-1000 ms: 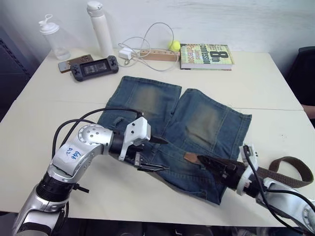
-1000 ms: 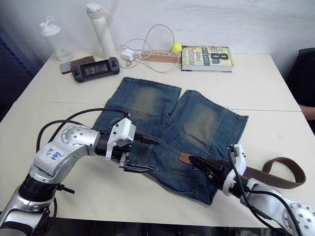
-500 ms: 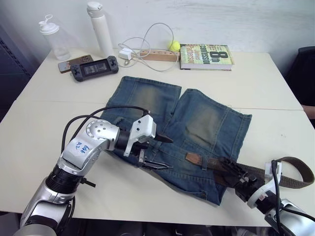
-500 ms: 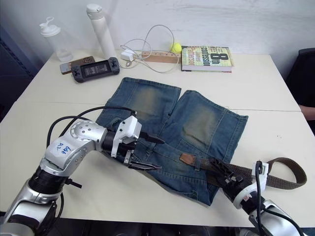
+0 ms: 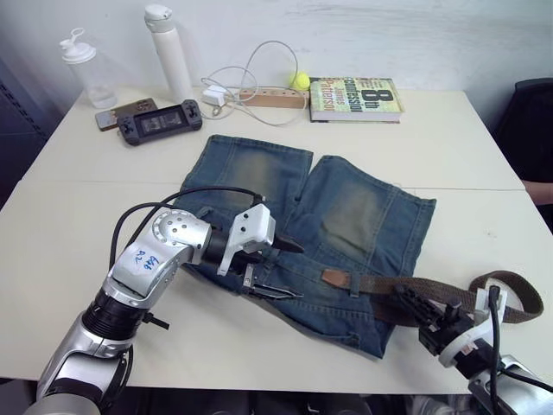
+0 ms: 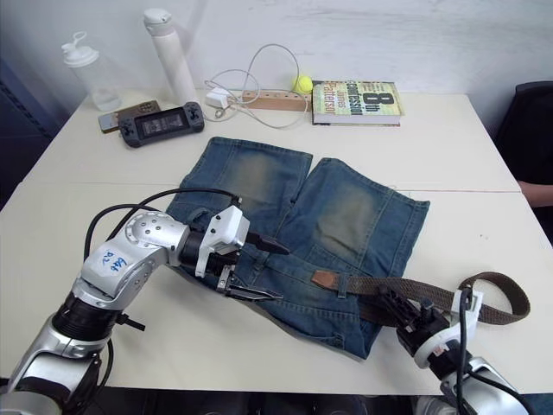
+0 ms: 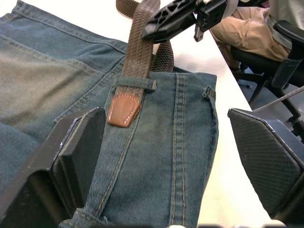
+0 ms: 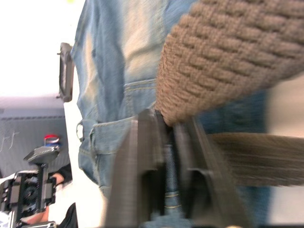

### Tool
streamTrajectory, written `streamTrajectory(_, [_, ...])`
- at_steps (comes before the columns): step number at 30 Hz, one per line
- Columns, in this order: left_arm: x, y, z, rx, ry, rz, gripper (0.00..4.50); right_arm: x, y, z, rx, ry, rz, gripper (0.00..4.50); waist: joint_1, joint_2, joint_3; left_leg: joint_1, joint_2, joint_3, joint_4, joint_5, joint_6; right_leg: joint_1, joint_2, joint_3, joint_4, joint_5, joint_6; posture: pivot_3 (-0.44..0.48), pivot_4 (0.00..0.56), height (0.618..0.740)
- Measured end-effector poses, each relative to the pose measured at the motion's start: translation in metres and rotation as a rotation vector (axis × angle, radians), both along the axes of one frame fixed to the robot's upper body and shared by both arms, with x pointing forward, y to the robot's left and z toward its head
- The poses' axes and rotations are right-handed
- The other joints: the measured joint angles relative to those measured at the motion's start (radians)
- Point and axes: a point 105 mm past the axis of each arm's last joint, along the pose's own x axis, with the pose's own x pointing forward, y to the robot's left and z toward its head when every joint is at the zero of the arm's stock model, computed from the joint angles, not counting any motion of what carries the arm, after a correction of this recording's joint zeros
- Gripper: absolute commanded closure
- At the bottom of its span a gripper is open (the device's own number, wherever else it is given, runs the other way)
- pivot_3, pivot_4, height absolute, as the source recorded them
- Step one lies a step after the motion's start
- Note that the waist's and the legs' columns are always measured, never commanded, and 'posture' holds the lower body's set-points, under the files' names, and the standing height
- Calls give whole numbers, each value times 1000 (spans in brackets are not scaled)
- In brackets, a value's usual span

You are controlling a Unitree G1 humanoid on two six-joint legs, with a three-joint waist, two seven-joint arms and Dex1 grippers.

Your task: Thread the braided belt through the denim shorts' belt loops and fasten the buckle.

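The denim shorts (image 5: 259,173) lie flat mid-table, waistband toward me. The braided belt (image 5: 380,282) lies along the waistband. Its tan leather tip (image 7: 123,108) has passed under one of the belt loops (image 7: 134,84), and the rest curls off to the right (image 5: 514,298). My right gripper (image 5: 400,296) is shut on the belt at the right end of the waistband. Over the left part of the waistband my left gripper (image 5: 289,271) hangs open, its fingers (image 7: 76,142) either side of the denim, short of the belt tip. The buckle is hidden.
Along the table's (image 5: 484,173) far edge stand two bottles (image 5: 168,52), a game console (image 5: 160,121), a power strip with white cable (image 5: 255,95), a tennis ball (image 5: 299,80) and a book (image 5: 354,97). A seated person's legs (image 7: 242,33) show beyond the right edge.
My right gripper drew back to the right along the belt, from the leather tip to the waistband's end, and went from open to shut. The left gripper edged right along the waistband.
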Motion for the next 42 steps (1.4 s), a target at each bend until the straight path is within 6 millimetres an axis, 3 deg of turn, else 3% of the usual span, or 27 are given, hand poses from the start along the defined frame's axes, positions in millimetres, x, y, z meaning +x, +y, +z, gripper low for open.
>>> streamTrajectory(8, [2,0,0,5,-11,11,0,19,44,-5,-59,1,164,4434,-1,0,0,0,0,0,0,0,0,-1,0,0,0,0,0,0,150,735])
streamTrajectory(13, [3,0,0,6,-19,20,0,29,54,-6,-106,-8,198,4434,2,0,0,-1,0,0,0,0,-1,-1,0,0,0,0,0,0,150,735])
streamTrajectory(16, [3,0,0,6,-22,26,0,29,51,-9,-115,6,193,3472,2,0,0,-1,0,0,0,0,-1,-1,0,0,0,0,0,0,150,735])
streamTrajectory(19, [3,0,0,8,-25,26,0,27,48,-11,-100,10,188,2131,1,0,0,0,0,0,0,0,0,-1,0,0,1,0,0,0,150,735])
streamTrajectory(23, [4,1,-2,17,-29,17,0,10,38,-1,-173,-26,239,325,7,0,0,-1,0,0,0,0,1,0,0,-1,1,0,0,0,150,735])
streamTrajectory(24, [6,3,-3,22,-25,22,0,4,33,2,-221,-39,265,60,9,0,0,-1,0,0,0,0,1,1,0,-1,1,0,0,0,150,735])
streamTrajectory(27, [11,6,-6,38,-23,26,0,-17,24,9,-469,-97,433,60,11,0,0,-2,-1,0,0,-1,2,1,0,-1,0,0,1,0,150,735])
streamTrajectory(31, [14,8,-2,55,-48,-10,0,-48,39,31,-751,-332,821,60,11,-1,0,0,0,0,0,-1,2,1,3,0,0,0,1,0,150,735])
streamTrajectory(36, [3,21,-12,130,-8,-85,0,-35,31,31,-1035,-503,914,60,10,-1,0,-1,0,0,1,0,1,0,2,0,1,0,1,0,150,735])
streamTrajectory(39, [3,30,-12,162,-5,-86,0,-27,42,23,-1242,-658,1047,60,6,-1,0,-1,0,1,3,0,1,0,2,1,0,0,1,0,150,735])
streamTrajectory(42, [5,34,-12,176,-18,-75,0,-29,53,11,-1321,-767,1145,60,9,-2,0,-2,-1,1,3,0,1,-1,2,1,0,0,1,0,150,735])
